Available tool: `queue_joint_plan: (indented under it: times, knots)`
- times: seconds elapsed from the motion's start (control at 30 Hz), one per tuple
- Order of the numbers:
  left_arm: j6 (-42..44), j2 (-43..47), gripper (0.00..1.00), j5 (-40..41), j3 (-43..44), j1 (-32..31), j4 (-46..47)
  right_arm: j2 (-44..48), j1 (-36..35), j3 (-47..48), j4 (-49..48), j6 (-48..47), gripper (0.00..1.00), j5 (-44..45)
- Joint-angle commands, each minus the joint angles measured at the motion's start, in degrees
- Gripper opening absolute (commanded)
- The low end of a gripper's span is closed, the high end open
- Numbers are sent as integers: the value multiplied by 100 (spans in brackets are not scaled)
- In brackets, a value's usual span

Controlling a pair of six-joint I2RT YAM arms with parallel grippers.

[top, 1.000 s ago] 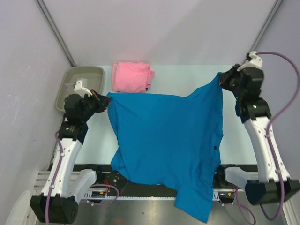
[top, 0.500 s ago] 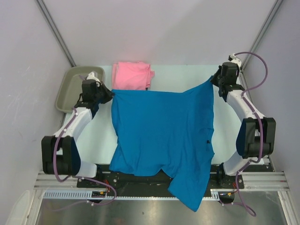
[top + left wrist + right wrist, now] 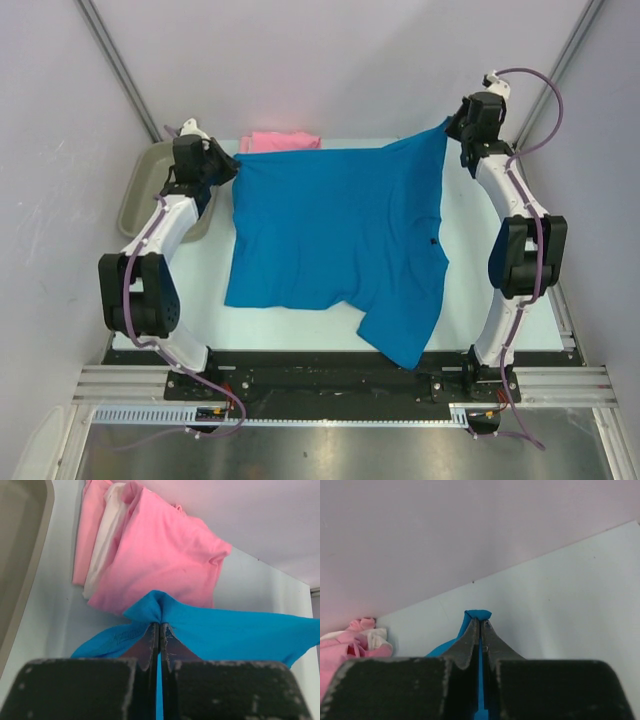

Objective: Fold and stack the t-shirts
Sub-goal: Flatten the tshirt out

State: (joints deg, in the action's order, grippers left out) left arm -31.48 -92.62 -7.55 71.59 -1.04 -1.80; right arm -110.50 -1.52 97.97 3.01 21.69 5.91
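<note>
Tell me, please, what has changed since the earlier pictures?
The left gripper and right gripper, still shut on the blue t-shirt, carried it toward the far wall; it now hides most of the pink t-shirt. The pink t-shirt and tray stayed put.

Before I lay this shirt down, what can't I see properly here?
The pink t-shirt: top view, mostly covered by the blue t-shirt; only a far strip shows.
The tray: top view, partly behind the left arm; left wrist view, cut by the frame edge.
A dark spot on the blue t-shirt: too small to identify.
Rest of the blue t-shirt: right wrist view, blocked by the right gripper.
</note>
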Motion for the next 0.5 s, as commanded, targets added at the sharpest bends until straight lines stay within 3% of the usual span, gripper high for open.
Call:
queue_joint_plan:
  times: [0.0, 0.23, 0.3, 0.33, 0.37, 0.4, 0.43, 0.47]
  knots:
    - [72, -300, 0, 131, 443, 86, 40, -498, 46, 670, 147, -191, 0, -108]
    - [90, -766, 0, 306, 812, 271, -75, -1183, -103, 1329, 288, -218, 2, -126]
    - [46, -959, 0, 543, 1074, 323, -205, -1412, -138, 1626, 262, -139, 23, 198]
    - [-24, -1029, 2, 596, 1154, 350, -215, -1552, -147, 1663, 192, -35, 41, 243]
    - [-68, -1100, 15, 623, 1277, 402, -233, -1606, -147, 1672, -26, 27, 67, 270]
    - [-155, -1092, 50, 728, 1313, 429, -276, -1641, -147, 1698, -72, 80, 99, 331]
    - [-287, -1048, 99, 737, 1322, 455, -303, -1642, -130, 1707, -81, 107, 100, 340]
    - [-297, -813, 100, 738, 1226, 481, -286, -1511, -129, 1664, -63, 124, 100, 297]
